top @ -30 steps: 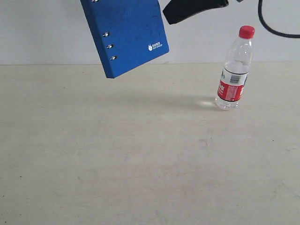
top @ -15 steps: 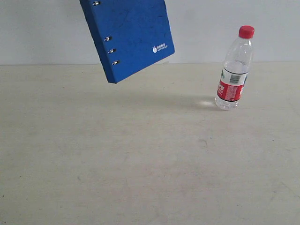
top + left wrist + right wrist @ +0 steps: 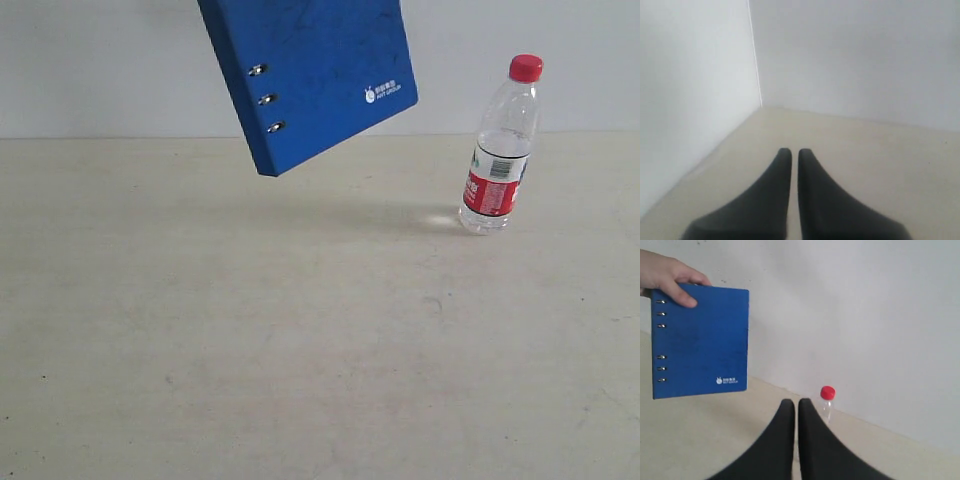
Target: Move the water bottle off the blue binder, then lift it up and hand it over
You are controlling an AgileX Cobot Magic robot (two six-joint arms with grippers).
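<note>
The water bottle (image 3: 499, 150) stands upright on the table at the right, red cap on top; in the right wrist view it (image 3: 827, 402) shows partly behind the gripper's fingers. The blue binder (image 3: 310, 75) hangs tilted in the air above the table's back, apart from the bottle. A person's hand (image 3: 667, 277) holds the binder (image 3: 700, 342) by its top corner. My right gripper (image 3: 792, 402) is shut with nothing between its fingers, well short of the bottle. My left gripper (image 3: 791, 151) is shut and empty, facing a wall corner. Neither gripper shows in the exterior view.
A pale beige table (image 3: 300, 330) runs to a white back wall (image 3: 100, 70). A second white wall (image 3: 690, 100) meets it at a corner in the left wrist view.
The binder has drifted to the right in the air. A dark arm part seen at the top a second ago has left the exterior view. The bottle has not moved.
</note>
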